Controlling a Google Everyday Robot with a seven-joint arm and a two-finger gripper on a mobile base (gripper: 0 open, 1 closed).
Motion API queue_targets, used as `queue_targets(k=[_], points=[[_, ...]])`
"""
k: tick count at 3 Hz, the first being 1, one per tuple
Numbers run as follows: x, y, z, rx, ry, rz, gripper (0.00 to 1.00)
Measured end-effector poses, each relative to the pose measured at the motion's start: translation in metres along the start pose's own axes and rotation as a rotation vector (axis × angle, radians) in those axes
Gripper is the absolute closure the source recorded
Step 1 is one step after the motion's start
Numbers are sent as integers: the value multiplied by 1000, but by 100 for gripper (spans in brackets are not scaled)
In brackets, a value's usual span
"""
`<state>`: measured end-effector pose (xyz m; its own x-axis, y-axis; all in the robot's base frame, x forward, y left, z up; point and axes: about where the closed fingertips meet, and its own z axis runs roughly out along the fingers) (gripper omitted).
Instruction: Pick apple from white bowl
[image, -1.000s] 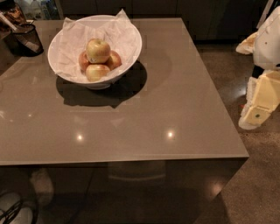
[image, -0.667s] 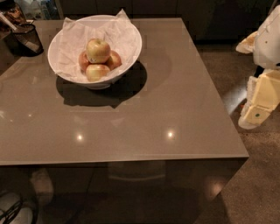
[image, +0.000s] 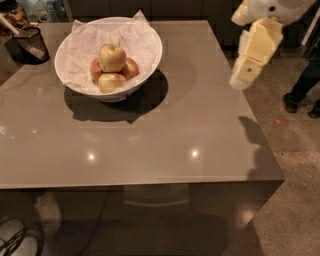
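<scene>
The white bowl (image: 150, 47), lined with crinkled white paper, stands at the back left of the grey table (image: 165, 125). The pale yellow apple (image: 112, 57) sits on top of the pile in it. Two redder apples (image: 131, 68) lie behind and beside it, and a smaller yellow-orange apple (image: 111, 82) lies in front. My gripper (image: 243, 75) hangs from the white arm at the upper right, over the table's right edge, well apart from the bowl.
A dark mesh cup (image: 29, 44) with utensils stands at the table's far left corner. A person's dark leg and shoe (image: 299, 90) stand on the floor at the right. Cables lie on the floor at the lower left.
The arm has risen and swung in from the right side toward the table's right edge. The view has not shifted. The bowl and apples have not moved.
</scene>
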<state>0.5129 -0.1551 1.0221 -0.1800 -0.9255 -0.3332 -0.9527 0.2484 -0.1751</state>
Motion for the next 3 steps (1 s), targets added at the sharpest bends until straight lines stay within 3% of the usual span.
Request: queue_targets(k=[2, 3], points=[[-30, -17, 1, 61, -49, -26, 0], [-60, -34, 12, 66, -38, -44, 0]])
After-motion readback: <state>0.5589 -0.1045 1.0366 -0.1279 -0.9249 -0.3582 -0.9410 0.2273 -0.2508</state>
